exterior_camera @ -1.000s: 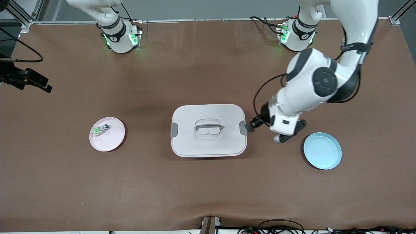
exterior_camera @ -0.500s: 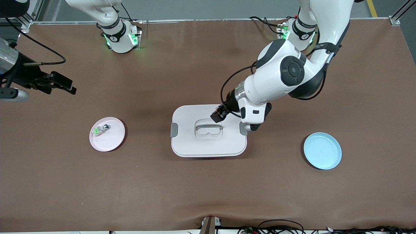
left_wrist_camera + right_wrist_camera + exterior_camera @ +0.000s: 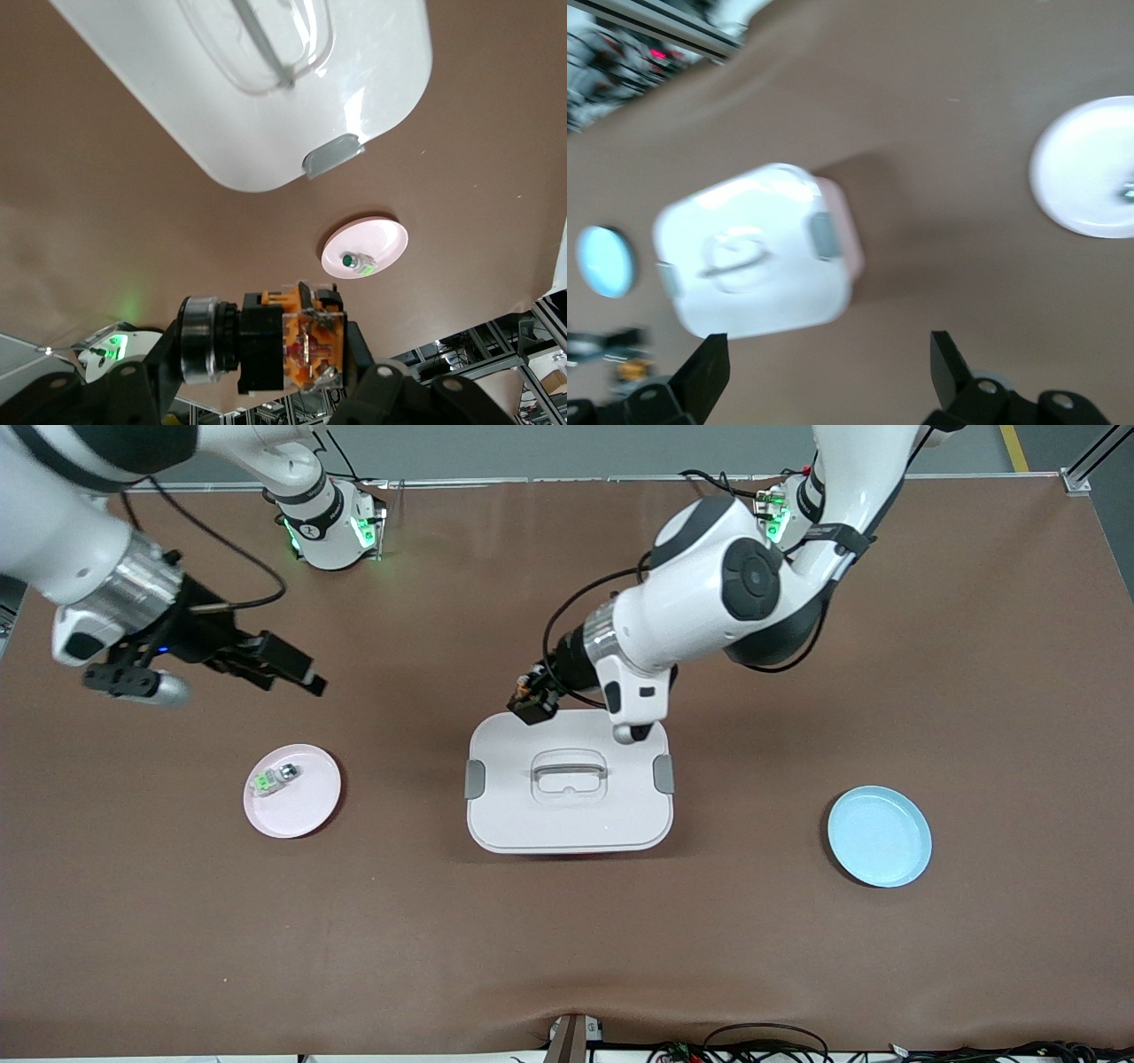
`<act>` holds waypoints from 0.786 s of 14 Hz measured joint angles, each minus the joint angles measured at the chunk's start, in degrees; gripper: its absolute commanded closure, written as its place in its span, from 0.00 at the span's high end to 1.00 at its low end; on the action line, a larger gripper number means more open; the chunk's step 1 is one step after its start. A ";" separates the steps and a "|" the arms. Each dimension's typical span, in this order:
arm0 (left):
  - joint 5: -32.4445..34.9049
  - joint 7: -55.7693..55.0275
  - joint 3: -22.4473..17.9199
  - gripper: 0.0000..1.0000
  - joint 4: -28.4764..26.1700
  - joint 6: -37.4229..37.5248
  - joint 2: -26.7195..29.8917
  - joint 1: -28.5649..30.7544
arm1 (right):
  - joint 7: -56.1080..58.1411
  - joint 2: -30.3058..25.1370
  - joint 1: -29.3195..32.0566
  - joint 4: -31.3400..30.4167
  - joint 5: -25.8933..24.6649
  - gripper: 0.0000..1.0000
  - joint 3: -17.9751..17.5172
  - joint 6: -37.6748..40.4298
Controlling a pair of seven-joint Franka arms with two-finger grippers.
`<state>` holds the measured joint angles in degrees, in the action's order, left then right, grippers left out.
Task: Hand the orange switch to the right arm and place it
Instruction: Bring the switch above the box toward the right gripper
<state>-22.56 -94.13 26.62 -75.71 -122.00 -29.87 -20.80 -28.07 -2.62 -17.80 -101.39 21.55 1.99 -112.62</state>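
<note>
L end effector (image 3: pixel 534 701) grips orange switch (image 3: pixel 288 348).

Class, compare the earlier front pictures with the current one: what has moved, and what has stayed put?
The left gripper, shut on the orange switch, swung from beside the blue plate over the lidded box toward the right arm's end. The right gripper, open, came in toward it. Box, both plates and the green switch stayed.

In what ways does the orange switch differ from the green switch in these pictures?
The orange switch is black with an orange centre; the green switch is green and clear with a silver end. The orange switch is held in the air by the left gripper over the white box's edge; the green switch lies on the pink plate. Both are small.
</note>
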 measured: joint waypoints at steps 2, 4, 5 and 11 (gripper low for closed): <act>-0.01 -2.92 0.00 0.00 0.04 -0.76 -0.49 -1.67 | -5.19 -1.34 -5.39 -2.81 0.27 1.00 -0.09 -8.43; -0.02 -5.44 0.01 0.00 0.07 -1.32 -0.61 -2.49 | -8.77 -1.92 -9.84 -5.98 0.29 1.00 -0.14 -17.35; -0.02 -6.33 0.01 0.00 0.13 -1.35 -0.60 -2.76 | -9.93 -2.16 -11.63 -8.30 0.30 1.00 -0.13 -22.58; -0.02 -7.76 -0.02 0.00 0.35 -1.38 -0.61 -3.01 | -15.81 -5.85 -17.35 -21.40 0.69 1.00 -0.06 -39.29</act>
<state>-22.58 -101.89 26.61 -75.36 -123.39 -30.47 -23.81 -43.87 -8.46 -35.15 -122.79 22.25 1.93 -151.90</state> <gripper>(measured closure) 0.273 0.000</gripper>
